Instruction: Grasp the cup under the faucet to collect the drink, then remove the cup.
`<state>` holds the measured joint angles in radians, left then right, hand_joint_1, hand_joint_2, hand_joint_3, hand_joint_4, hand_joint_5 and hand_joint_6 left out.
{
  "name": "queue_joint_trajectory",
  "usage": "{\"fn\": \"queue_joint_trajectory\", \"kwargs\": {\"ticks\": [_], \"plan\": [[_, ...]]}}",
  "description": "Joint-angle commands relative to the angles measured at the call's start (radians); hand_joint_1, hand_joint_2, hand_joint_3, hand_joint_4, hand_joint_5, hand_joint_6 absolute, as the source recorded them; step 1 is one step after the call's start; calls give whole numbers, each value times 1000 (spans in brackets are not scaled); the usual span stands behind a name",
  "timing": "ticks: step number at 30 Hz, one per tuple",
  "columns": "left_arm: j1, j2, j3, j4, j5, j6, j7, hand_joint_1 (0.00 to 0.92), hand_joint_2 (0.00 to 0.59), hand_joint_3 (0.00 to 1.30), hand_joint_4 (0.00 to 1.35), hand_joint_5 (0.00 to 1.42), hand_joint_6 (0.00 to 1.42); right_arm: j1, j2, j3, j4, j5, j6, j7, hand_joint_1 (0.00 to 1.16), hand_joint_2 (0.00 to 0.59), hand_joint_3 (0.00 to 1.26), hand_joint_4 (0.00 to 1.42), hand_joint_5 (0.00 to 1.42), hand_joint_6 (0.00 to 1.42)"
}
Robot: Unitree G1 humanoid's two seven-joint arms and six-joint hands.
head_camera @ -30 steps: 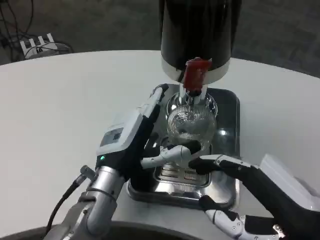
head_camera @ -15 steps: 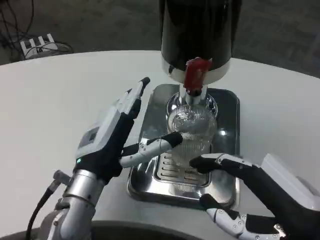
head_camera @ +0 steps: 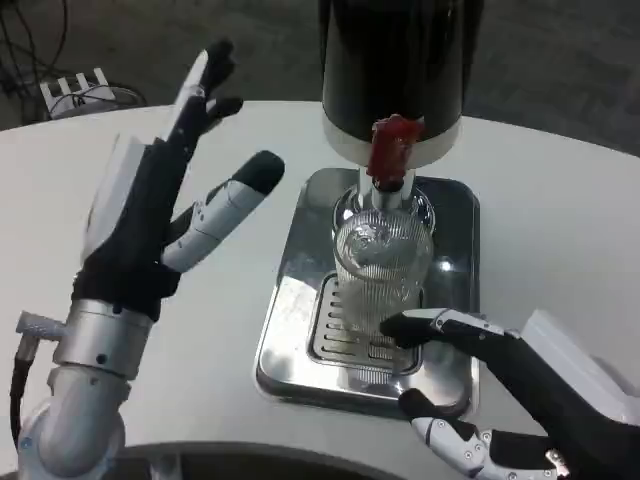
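A round white table (head_camera: 560, 200) stands on dark grey carpet floor (head_camera: 250, 50), where black cables (head_camera: 25, 45) lie.

No readable text, label, brand, number or sign anywhere: none on the dispenser (head_camera: 400, 60), the tray (head_camera: 455, 260), or the cup (head_camera: 382, 270).

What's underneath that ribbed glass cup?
The cup stands on a slotted drain grate in the steel drip tray, under the red faucet. The cup doesn't hide the grate directly beneath it.
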<state>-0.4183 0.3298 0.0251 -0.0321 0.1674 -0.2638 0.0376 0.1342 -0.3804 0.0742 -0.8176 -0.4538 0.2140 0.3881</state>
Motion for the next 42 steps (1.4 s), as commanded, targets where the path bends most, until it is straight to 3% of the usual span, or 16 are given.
{"fn": "queue_joint_trajectory", "kwargs": {"ticks": [1,6,13,16,20,23,27,42], "plan": [[13,-18,42,-75,-62,38,-30,6,0,135,151,246,252,7,7,4,8,-10,-3,-14,657,475,290,276,156,47],[-20,-26,72,-84,-186,77,-104,28,13,322,327,410,452,8,16,9,4,-19,-3,-14,656,475,290,276,163,48],[-48,-13,81,-85,-191,57,-153,47,18,522,473,582,646,18,20,7,-6,-24,-3,-12,655,475,290,276,166,48],[-65,-12,82,-74,-200,61,-173,50,26,510,457,577,644,21,20,6,-10,-23,-3,-10,655,475,290,276,166,48],[-120,2,71,-19,-233,79,-241,67,30,340,319,440,495,28,20,6,-16,-22,-6,-10,655,475,290,276,166,48],[-188,6,58,61,-288,90,-335,70,40,288,274,404,455,37,20,4,-22,-22,-8,-12,655,475,290,276,166,48],[-234,1,37,115,-314,86,-412,68,38,294,292,420,464,48,22,-2,-28,-20,-8,-15,655,475,290,276,166,48],[-266,-20,15,154,-304,86,-433,54,35,366,363,468,497,39,17,-8,-36,-14,-6,-7,655,475,290,276,166,48]]}}
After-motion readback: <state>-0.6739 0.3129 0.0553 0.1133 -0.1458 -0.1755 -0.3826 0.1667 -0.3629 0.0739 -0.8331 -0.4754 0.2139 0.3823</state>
